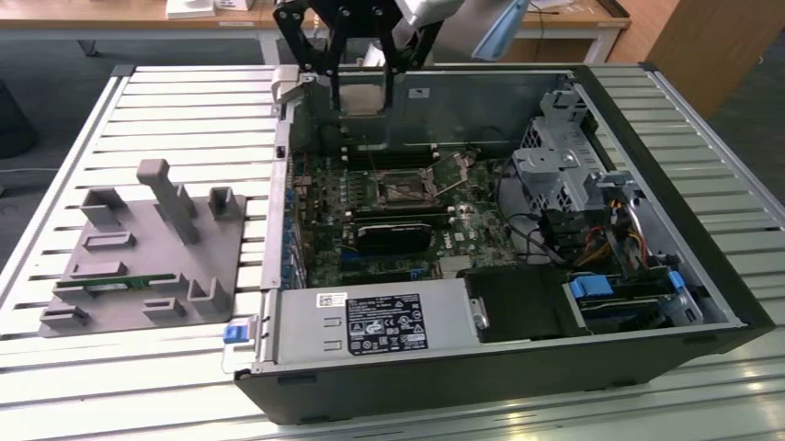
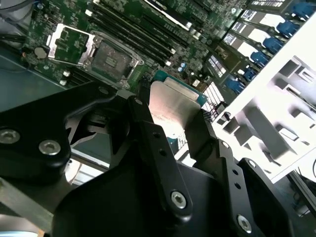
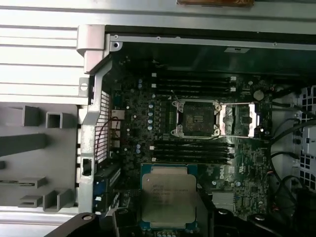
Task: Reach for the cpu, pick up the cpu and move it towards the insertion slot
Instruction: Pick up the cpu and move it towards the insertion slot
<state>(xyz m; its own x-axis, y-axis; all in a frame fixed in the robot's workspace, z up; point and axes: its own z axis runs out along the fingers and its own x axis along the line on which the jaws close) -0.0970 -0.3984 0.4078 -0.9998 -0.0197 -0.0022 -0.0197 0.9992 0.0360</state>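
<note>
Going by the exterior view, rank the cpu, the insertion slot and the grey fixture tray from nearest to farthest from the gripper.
1. cpu, held in the gripper, above the case's far wall.
2. insertion slot, on the motherboard inside the case.
3. grey fixture tray, outside the case, exterior view's left.

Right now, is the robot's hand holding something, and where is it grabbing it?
Yes. The hand holds the cpu, its fingers pinching two opposite edges, above the open computer case.

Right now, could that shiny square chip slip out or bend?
Probably not bend: the cpu looks like a flat, stiff metal-topped plate. It might slip, since the gripper holds only its smooth edges. It also looks thin and light, so likely fragile.
</note>
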